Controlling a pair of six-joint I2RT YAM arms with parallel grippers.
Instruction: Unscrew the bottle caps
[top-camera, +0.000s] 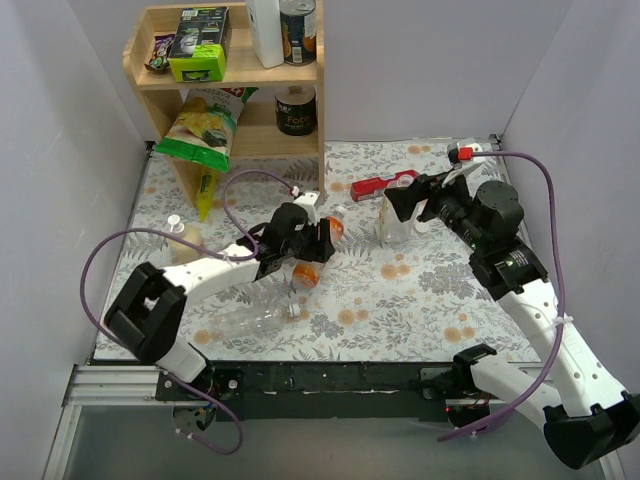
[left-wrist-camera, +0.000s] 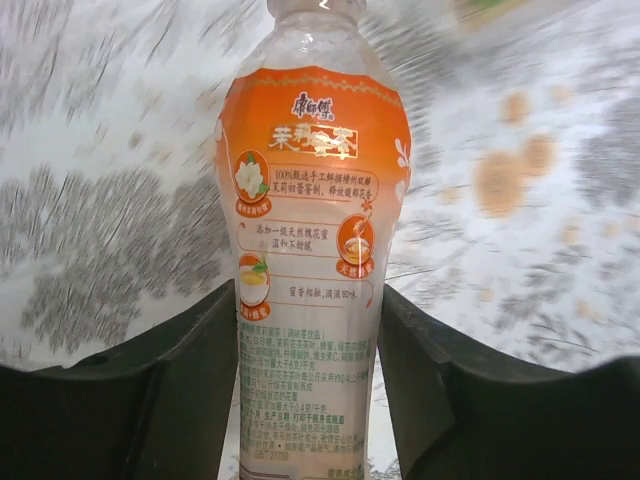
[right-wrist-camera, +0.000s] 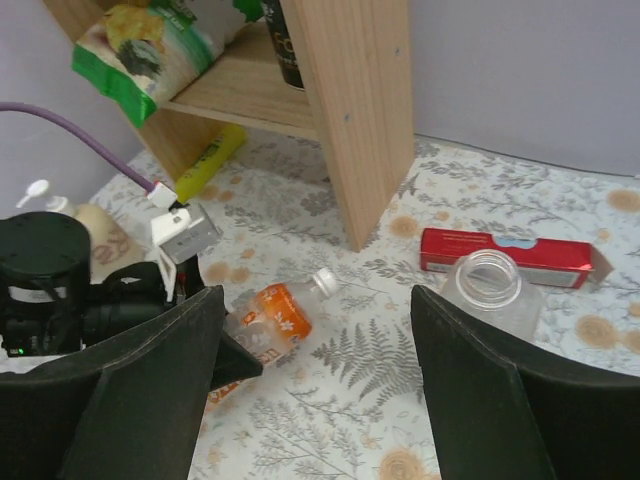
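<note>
Left gripper (left-wrist-camera: 305, 295) clasps the orange-labelled bottle (left-wrist-camera: 310, 180), seemingly snugly, while the right gripper (right-wrist-camera: 315, 320) gapes empty; twisting the white cap (right-wrist-camera: 323, 282) could spin the slick bottle loose.

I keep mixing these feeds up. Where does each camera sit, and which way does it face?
Top external: above and behind the bases, looking down on the table; both arms show.
Left wrist: on the left gripper, looking along its fingers at the orange-label bottle they clamp.
Right wrist: on the open right gripper, facing the shelf; its fingers show.
Shared: both wrist views show that bottle.
</note>
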